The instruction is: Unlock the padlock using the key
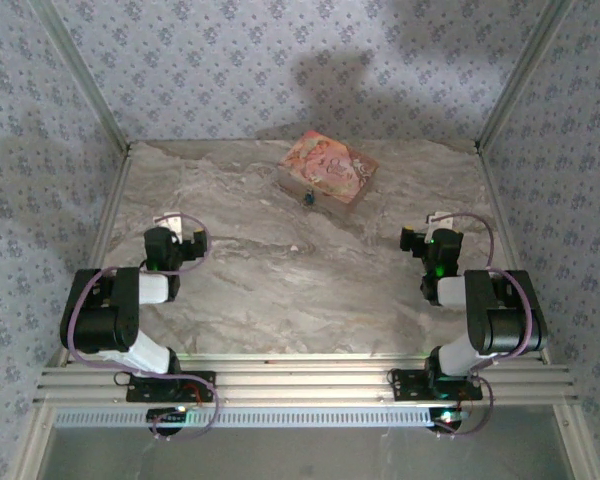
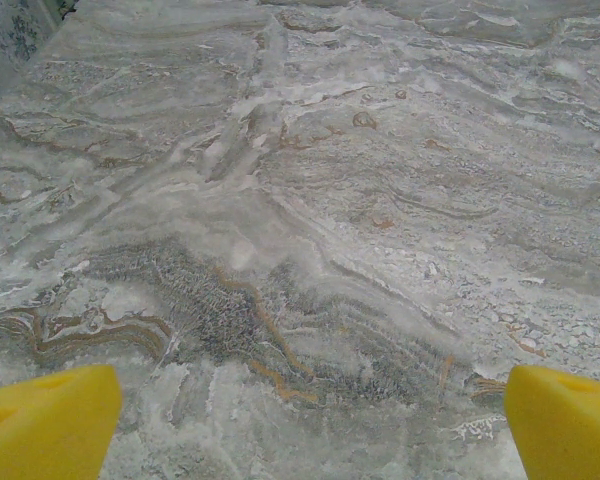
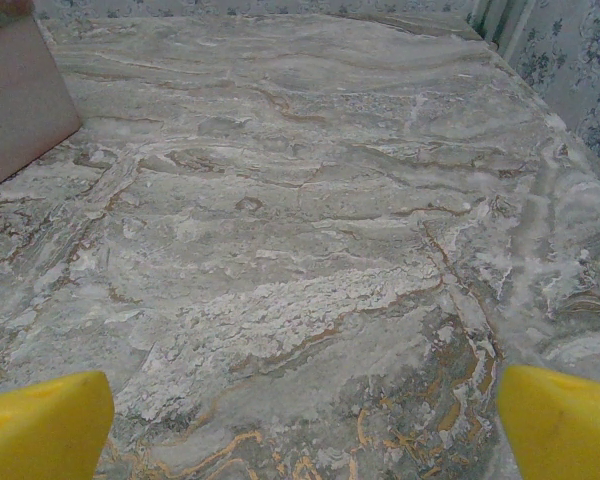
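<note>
At the far middle of the marble table (image 1: pixel 270 290), the padlock (image 1: pixel 308 199) sits small and dark against the near side of the pink picture-printed box (image 1: pixel 330 165). Well short of it, the left gripper (image 1: pixel 177 226) and the right gripper (image 1: pixel 427 230) hover with jaws spread wide (yellow fingertips (image 2: pixel 45 420) far apart), holding nothing.

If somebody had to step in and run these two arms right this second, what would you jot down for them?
Left end effector: open, empty, over bare table.
Right end effector: open, empty, over the table too.
Padlock: tiny dark spot at the near side of the pink box, far middle of the table, apart from both arms; too small to tell if locked.
Done: nothing that shows; padlock untouched.
Left: locate the key, grasp it, unlock the padlock.
</note>
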Action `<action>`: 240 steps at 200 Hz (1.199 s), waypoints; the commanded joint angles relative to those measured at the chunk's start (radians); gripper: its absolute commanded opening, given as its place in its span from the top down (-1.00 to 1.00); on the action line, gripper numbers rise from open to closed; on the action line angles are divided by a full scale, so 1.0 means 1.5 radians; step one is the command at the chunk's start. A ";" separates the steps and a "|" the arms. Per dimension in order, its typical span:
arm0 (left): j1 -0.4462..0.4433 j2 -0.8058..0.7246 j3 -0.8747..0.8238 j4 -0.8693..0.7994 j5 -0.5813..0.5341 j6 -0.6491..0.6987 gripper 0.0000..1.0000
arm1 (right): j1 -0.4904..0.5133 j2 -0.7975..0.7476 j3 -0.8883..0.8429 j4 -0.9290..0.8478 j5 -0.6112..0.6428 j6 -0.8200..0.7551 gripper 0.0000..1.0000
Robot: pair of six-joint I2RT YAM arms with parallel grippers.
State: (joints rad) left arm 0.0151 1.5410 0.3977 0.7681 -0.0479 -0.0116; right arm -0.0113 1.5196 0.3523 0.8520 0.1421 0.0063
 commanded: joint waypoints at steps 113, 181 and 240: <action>0.000 -0.005 0.011 0.029 0.009 -0.004 -0.96 | -0.001 0.004 0.014 0.000 0.005 -0.007 -1.00; 0.000 -0.004 0.011 0.029 0.009 -0.005 -0.96 | -0.005 0.002 0.015 -0.001 -0.004 -0.006 -1.00; 0.008 -0.009 0.018 0.015 0.027 -0.007 -0.96 | -0.004 -0.009 0.021 -0.021 0.000 -0.004 -1.00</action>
State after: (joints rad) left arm 0.0154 1.5410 0.3973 0.7681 -0.0433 -0.0120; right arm -0.0132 1.5196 0.3523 0.8516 0.1413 0.0067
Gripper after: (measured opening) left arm 0.979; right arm 0.999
